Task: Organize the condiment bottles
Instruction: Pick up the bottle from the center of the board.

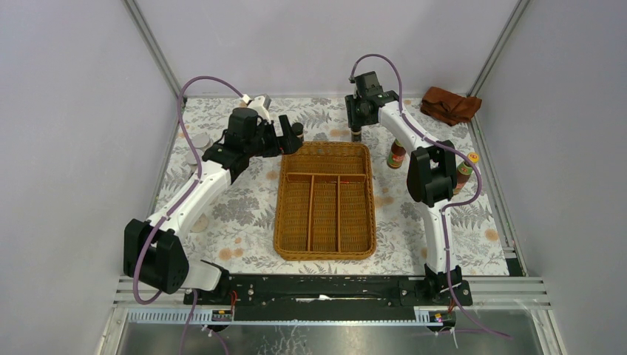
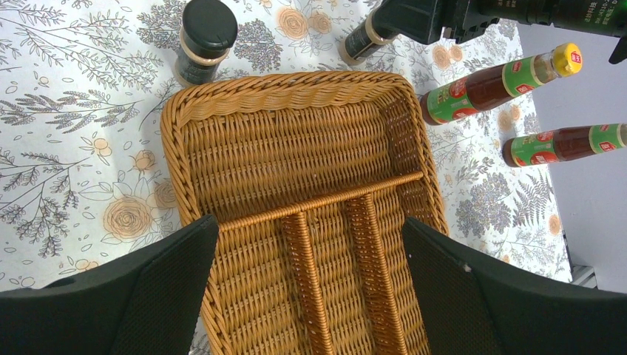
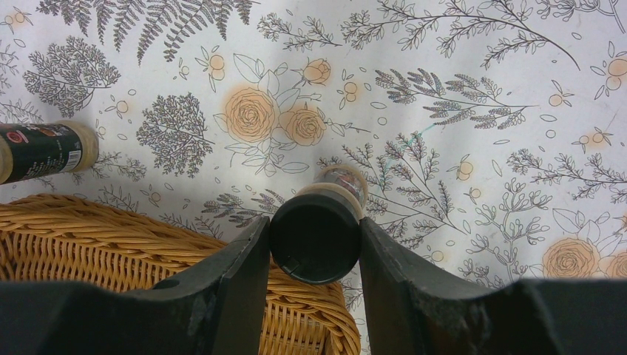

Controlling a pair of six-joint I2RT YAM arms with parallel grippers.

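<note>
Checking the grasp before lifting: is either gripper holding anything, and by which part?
The right gripper pinches the black-capped bottle by its cap, a finger on each side. The left gripper is open, holding nothing.

- The upper sauce bottle (image 2: 492,87) wore a green label with a red emblem and pale characters, too small to read.
- The lower sauce bottle (image 2: 569,143) carried the same green label with red emblems, equally illegible.
- The yellow cap (image 2: 568,59) bore a small red mark, unreadable.
- The black arm (image 2: 577,11) showed white lettering, blurred and cut by the frame edge.
- The small dark bottle (image 3: 44,150) had a red mark and a white block of fine print, illegible.
</note>
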